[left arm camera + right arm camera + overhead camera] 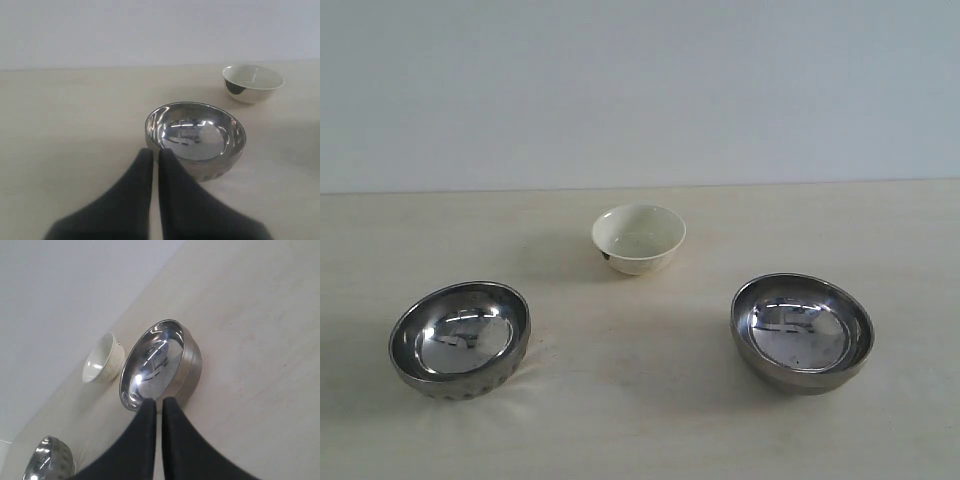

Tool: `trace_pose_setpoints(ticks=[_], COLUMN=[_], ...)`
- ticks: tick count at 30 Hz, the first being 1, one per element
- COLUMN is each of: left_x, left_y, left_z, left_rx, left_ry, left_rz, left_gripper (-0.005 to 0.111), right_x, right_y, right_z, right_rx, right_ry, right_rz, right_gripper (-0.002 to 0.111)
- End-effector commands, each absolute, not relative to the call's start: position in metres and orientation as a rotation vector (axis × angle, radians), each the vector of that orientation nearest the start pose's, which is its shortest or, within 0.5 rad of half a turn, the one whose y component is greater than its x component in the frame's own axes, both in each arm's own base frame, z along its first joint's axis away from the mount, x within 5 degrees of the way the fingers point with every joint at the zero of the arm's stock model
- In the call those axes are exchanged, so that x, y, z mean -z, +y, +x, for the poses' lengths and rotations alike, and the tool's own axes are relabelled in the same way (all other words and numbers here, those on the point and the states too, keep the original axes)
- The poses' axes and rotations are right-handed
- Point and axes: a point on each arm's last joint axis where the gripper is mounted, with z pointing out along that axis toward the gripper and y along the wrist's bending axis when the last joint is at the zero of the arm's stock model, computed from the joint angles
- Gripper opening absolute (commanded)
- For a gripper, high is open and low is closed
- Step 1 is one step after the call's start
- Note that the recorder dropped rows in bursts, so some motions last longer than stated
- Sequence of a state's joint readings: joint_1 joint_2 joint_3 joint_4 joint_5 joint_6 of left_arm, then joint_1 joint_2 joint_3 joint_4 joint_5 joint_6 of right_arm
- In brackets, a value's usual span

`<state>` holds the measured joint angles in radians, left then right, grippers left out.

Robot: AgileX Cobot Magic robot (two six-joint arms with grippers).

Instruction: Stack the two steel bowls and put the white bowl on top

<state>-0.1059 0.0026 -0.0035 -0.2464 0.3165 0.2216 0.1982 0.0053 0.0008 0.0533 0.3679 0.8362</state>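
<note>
A dimpled steel bowl (460,338) sits upright at the left of the table, and a smooth steel bowl (802,332) at the right. Behind and between them stands the white bowl (638,237). No arm shows in the exterior view. In the left wrist view my left gripper (155,152) is shut and holds nothing, its tips well above the table and back from the dimpled steel bowl (196,138), with the white bowl (252,83) beyond. My right gripper (158,402) is shut and holds nothing well above the table and back from the smooth steel bowl; the white bowl (103,359) and dimpled bowl (49,458) lie farther off.
All three bowls rest apart on a pale wooden table (640,400). A plain light wall (640,90) rises behind the table's far edge.
</note>
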Motion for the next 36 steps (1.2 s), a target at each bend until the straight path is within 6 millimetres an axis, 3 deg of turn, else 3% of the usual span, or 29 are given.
trace_pose_setpoints(ticks=[1, 5, 12, 16, 23, 29, 36], left_x=[-0.186, -0.186, -0.186, -0.186, -0.186, -0.186, -0.186], left_y=[-0.012, -0.012, -0.012, -0.012, -0.012, -0.012, -0.012], left_z=[0.053, 0.053, 0.053, 0.053, 0.053, 0.053, 0.053], left_rx=[0.155, 0.155, 0.155, 0.155, 0.155, 0.155, 0.155], left_ry=[1.787, 1.787, 1.787, 1.787, 1.787, 1.787, 1.787], left_rz=[0.13, 0.13, 0.13, 0.13, 0.13, 0.13, 0.13], left_gripper=[0.004, 0.004, 0.004, 0.004, 0.004, 0.004, 0.004], right_x=[-0.181, -0.184, -0.207, -0.227, -0.288, -0.329, -0.332], right_y=[0.012, 0.012, 0.011, 0.009, 0.01, 0.019, 0.032], right_z=[0.052, 0.053, 0.055, 0.053, 0.056, 0.098, 0.164], right_rx=[-0.757, -0.769, -0.846, -0.879, -0.725, -0.582, -0.424], right_ry=[1.806, 1.77, 1.523, 1.305, 1.286, 1.491, 1.842], right_rz=[0.641, 0.63, 0.552, 0.461, 0.315, 0.257, 0.191], right_gripper=[0.0, 0.0, 0.0, 0.0, 0.0, 0.0, 0.0])
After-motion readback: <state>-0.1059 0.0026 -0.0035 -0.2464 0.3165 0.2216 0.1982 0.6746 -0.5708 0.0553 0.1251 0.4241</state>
